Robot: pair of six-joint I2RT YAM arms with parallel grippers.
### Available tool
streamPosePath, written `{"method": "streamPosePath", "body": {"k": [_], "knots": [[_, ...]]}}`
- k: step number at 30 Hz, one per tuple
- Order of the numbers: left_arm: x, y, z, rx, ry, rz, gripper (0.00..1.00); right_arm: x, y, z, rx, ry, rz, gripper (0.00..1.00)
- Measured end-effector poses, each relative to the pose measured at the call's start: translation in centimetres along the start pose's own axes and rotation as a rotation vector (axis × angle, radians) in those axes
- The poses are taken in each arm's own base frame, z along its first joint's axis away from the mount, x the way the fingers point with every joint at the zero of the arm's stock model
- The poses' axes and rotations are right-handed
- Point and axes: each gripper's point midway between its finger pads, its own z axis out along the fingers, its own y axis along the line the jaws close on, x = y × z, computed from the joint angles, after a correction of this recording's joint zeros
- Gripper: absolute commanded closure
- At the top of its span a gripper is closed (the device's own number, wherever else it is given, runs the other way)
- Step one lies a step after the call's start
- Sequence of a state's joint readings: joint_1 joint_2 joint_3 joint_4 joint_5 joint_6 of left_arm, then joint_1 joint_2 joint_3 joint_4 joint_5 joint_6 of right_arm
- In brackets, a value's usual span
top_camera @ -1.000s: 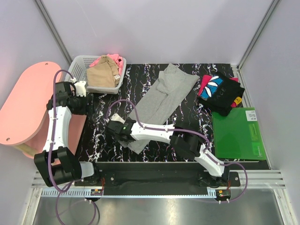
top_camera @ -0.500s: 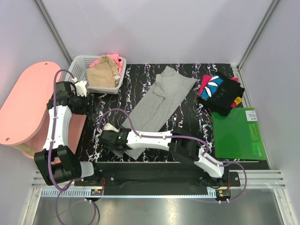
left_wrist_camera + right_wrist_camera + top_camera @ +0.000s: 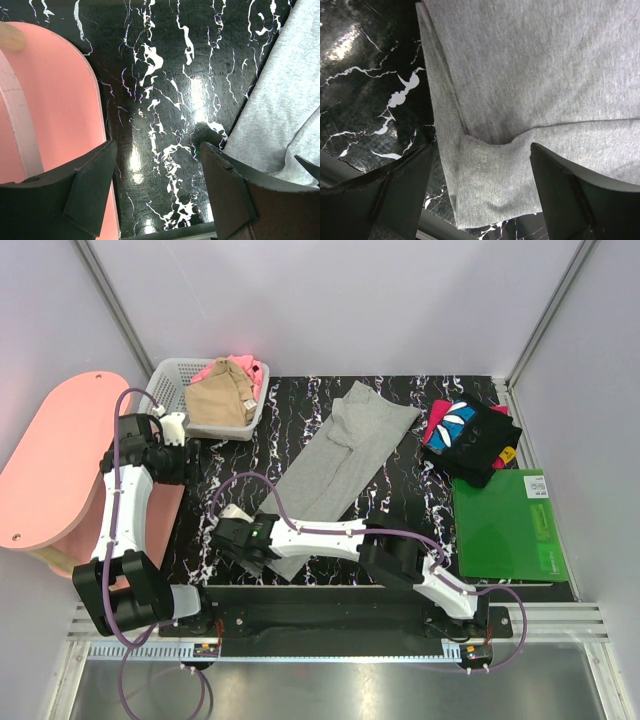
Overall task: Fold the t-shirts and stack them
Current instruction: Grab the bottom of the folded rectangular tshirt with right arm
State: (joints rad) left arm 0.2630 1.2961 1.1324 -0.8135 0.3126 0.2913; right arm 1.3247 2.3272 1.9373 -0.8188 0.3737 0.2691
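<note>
- Along the near edge of the tabletop (image 3: 415,490), the right gripper (image 3: 481,150) hovers over the light-grey t-shirt (image 3: 340,455), jaws spread, holding nothing.
- That shirt lies as a long diagonal strip mid-tabletop; the black t-shirt (image 3: 468,438) sits far right.
- Off left, the left gripper (image 3: 157,150) is spread and empty.
- Step: likely folding the grey one. Next: pinch its near hem and carry it up over the far end.

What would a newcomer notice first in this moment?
The light-grey t-shirt lying diagonally across the black marbled table, with the right end effector open over its near end. Then the black printed t-shirt beside the green board at right, and the white basket holding the tan t-shirt and pink t-shirt at back left.
</note>
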Motion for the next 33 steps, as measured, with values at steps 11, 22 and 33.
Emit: {"method": "streamPosePath", "body": {"k": [11,22,33], "knots": [[0.0,-0.1,0.0,0.007,-0.003,-0.002,0.29,-0.6,0.9,0.6,-0.028,-0.014,0.028,0.24],[0.0,0.1,0.0,0.005,-0.003,-0.001,0.29,-0.6,0.9,1.3,-0.120,-0.017,0.147,0.26],[0.0,0.4,-0.1,-0.002,-0.004,-0.006,0.29,-0.1,-0.3,1.6,-0.138,-0.014,0.184,0.59]]}}
